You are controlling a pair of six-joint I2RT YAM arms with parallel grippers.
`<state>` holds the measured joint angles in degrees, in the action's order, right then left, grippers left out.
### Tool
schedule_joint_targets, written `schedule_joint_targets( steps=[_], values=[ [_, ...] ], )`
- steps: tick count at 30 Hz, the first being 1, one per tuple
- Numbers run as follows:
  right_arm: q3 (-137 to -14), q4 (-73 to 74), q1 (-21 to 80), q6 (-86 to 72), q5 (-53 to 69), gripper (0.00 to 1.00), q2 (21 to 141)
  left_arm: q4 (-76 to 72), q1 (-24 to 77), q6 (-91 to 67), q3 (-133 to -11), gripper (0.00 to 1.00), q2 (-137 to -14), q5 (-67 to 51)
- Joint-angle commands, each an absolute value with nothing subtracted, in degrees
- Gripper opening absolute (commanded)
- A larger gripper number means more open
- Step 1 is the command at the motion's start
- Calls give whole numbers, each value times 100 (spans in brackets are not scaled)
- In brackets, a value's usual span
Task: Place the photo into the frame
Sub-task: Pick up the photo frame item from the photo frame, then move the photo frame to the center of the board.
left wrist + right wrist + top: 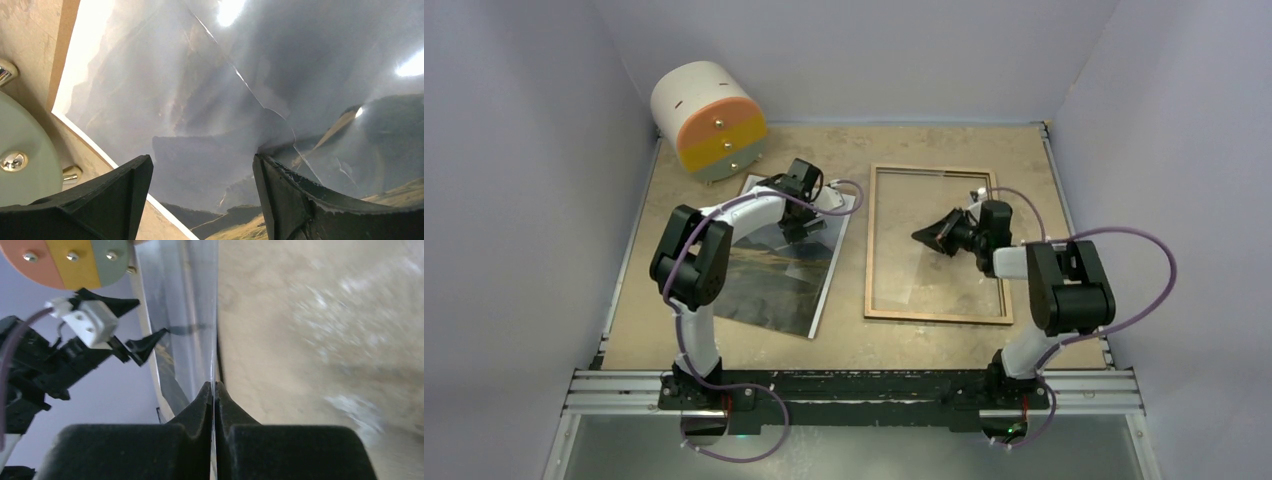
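Photo [779, 280] unframed, flat beside frame [871, 240]; left end effector [200, 167] apart above it, right end effector [214, 386] clamped on clear pane [190, 315].

Three plain walls close in the workspace: a back wall [854, 50], a left wall [514, 200] and a right wall [1184, 150], all a pale lavender-grey and bare. Between them lies the bench [904, 140], its top a mottled tan, like stone or cork, with thin metal strips along its side edges. A silver metal rail [614, 390] runs across the near edge, and below it sits a dull grey metal sheet [874, 450]. At the far left corner stands a small round white drawer unit [709, 120]. Its face is banded orange, yellow and pale green, each band with a small shiny knob. The light is soft and even, and the shadows are faint.
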<state>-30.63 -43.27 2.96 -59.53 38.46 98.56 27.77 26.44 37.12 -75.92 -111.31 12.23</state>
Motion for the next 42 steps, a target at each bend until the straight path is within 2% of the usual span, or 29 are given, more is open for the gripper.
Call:
schedule_joint_targets(
  steps=[1, 9, 18, 32, 42],
  values=[
    [-4259, -1884, 283, -4450, 3385, 0, 8755, 3184, 2672, 3474, -8020, 78, -11156, 823],
    [-6504, 1176, -116, -3355, 2676, 0, 8040, 3453, 2684, 2526, -9172, 79, -11387, 244],
    [-8083, 2550, -385, -3000, 1597, 0, 7678, 3481, 3108, 1425, -10043, 78, -12000, -1013],
    [-8519, 3209, -396, -2610, 1425, 0, 7626, 3375, 3907, 1133, -10841, 75, -12915, -1197],
    [-8516, 3159, -396, -2652, 1686, 0, 7703, 2981, 3963, 1615, -9908, 70, -12771, -248]
  ],
)
